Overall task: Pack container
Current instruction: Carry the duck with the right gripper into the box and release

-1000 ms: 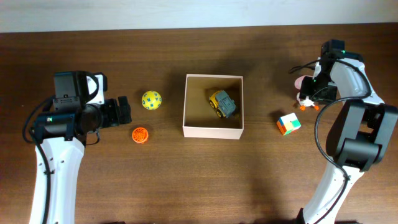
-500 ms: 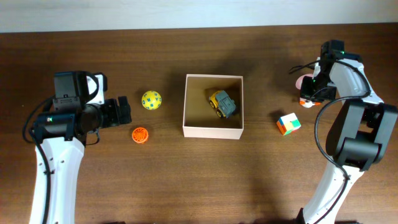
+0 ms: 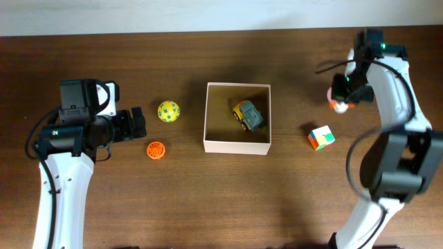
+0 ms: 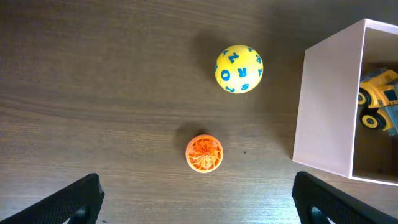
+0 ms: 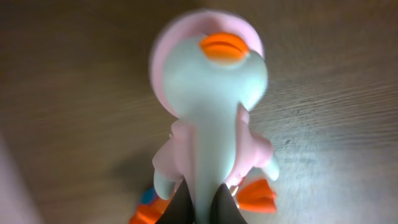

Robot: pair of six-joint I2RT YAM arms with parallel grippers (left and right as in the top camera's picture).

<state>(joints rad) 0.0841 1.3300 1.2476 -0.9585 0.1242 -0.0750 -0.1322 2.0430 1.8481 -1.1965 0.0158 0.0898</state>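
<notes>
The container (image 3: 236,143) is sitting open-topped at the middle of the counter (image 3: 208,200), with its white walls showing and its tan inside facing up. A yellow and grey toy truck (image 3: 247,115) is lying inside it, just right of the middle of the box. Between the container and the left edge, a yellow ball with blue letters (image 4: 239,68) is resting near the box wall, and an orange ridged disc (image 4: 204,152) is lying apart from it, closer to the near edge.

The left end effector (image 3: 138,123) is hovering beside these two toys, its fingers (image 4: 78,199) spread wide and gripping nothing.

Toward the far right corner of the counter, the right end effector (image 5: 200,208) is pinching a toy duck (image 5: 211,93) with a white body, pink hood and orange bill and feet; its fingers are closing tight on the toy's lower part. A multicoloured puzzle cube (image 3: 321,137) is sitting between the container and the right edge.
</notes>
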